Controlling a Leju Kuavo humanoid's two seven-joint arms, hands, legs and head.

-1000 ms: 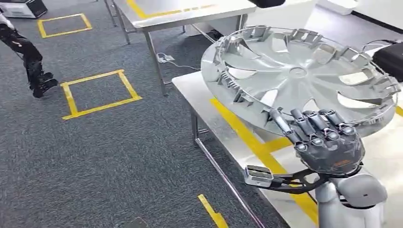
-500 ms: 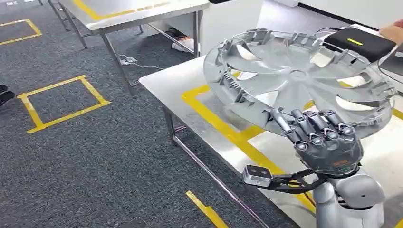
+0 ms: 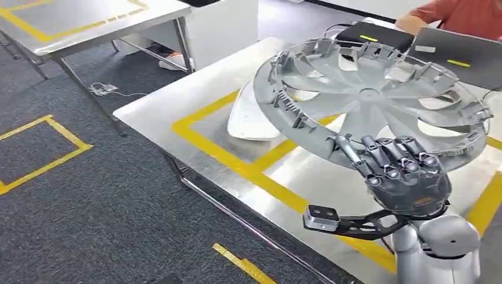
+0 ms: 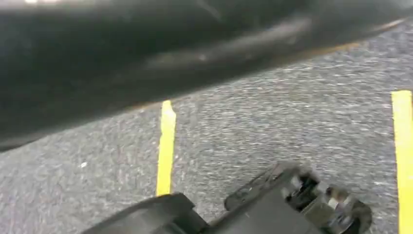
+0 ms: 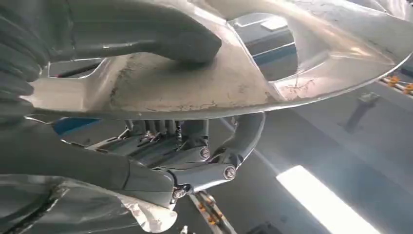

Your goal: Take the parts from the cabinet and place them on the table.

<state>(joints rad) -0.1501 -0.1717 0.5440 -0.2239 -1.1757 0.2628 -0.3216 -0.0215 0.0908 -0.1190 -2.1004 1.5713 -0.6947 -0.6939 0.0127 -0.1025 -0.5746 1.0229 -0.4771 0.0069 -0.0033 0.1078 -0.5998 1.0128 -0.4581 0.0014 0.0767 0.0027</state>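
Right hand (image 3: 408, 177) grips wheel cover (image 3: 370, 97) by near rim, tilted above table (image 3: 177, 97); left hand prob. unseen, state unknown; risk: one-edge hold slips, cover strikes white part (image 3: 251, 115) below.

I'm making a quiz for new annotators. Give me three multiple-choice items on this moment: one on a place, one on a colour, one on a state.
1. Where is the white part?
A. on the table
B. on the carpet
C. in the robot hand

2. What colour is the tape on the table?
A. red
B. yellow
C. blue

3. What state is the wheel cover in?
A. flat on the table
B. on the floor
C. held above the table

Answers:
1 A, the white part lies on the table.
2 B, the tape is yellow.
3 C, the right robot hand grips the wheel cover at its rim.
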